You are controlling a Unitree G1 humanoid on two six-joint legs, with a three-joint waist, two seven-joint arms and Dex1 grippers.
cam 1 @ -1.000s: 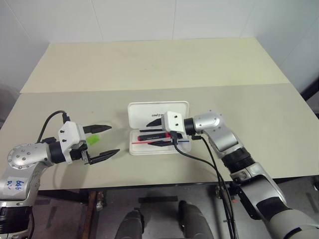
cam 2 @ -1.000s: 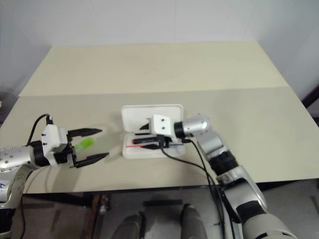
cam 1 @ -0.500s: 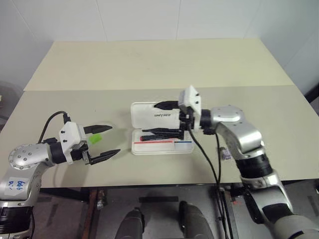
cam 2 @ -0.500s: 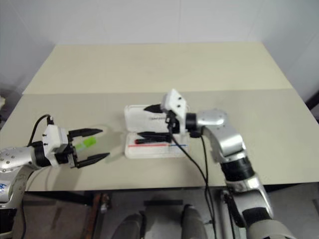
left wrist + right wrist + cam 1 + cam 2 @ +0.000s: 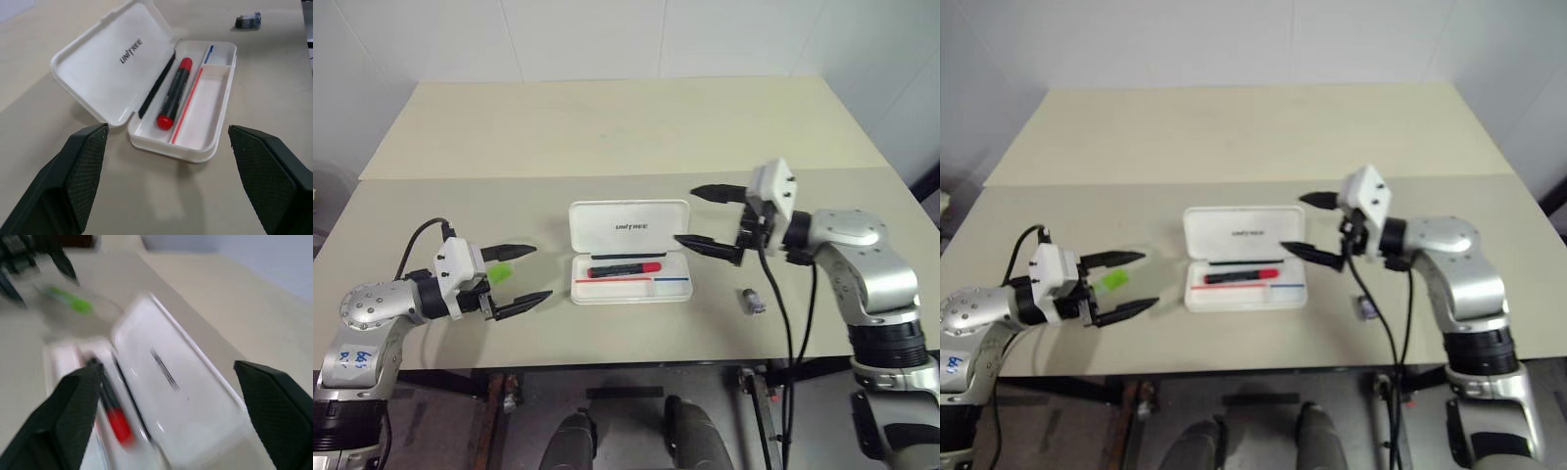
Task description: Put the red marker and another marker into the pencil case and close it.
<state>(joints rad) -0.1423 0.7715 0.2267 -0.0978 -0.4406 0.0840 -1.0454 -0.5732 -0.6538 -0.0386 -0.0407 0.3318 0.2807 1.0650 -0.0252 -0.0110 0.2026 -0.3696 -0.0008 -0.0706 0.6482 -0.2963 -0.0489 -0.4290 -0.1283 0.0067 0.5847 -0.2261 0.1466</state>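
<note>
Beside pencil case, withdrawn right gripper

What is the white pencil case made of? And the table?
The pencil case looks like hard, smooth white plastic: it has moulded rounded corners, thin stiff walls and a slight sheen. The table looks like a beige matte board, maybe laminate over wood; its flat, even, grainless surface leaves that open.

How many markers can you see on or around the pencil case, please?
2. The red marker lies inside the open pencil case. The green marker lies on the table left of the case, near the left tool.
</note>
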